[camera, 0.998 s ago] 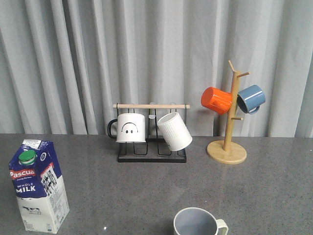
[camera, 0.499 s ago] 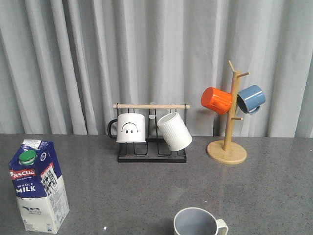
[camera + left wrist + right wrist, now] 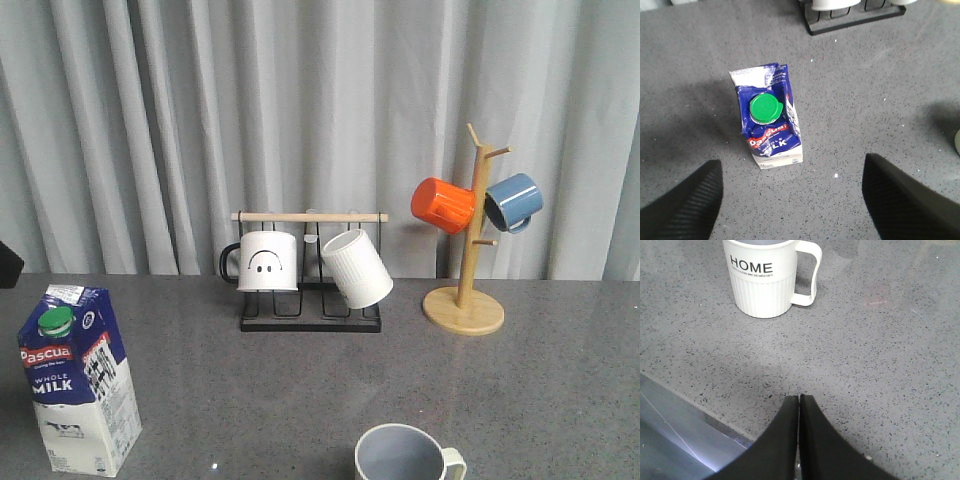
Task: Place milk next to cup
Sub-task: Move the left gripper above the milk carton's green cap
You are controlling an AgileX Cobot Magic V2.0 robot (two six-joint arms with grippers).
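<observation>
Milk and cup stand apart on the grey surface, neither held.

Nearest, the cup sits at the front edge, right of centre, handle to the right; the right tool rests low before it with fingers pressed together. The milk stands upright at front left, well apart from the cup, under the left tool, whose fingers are spread wide. Farther back stand a black mug rack and a wooden mug tree.
</observation>
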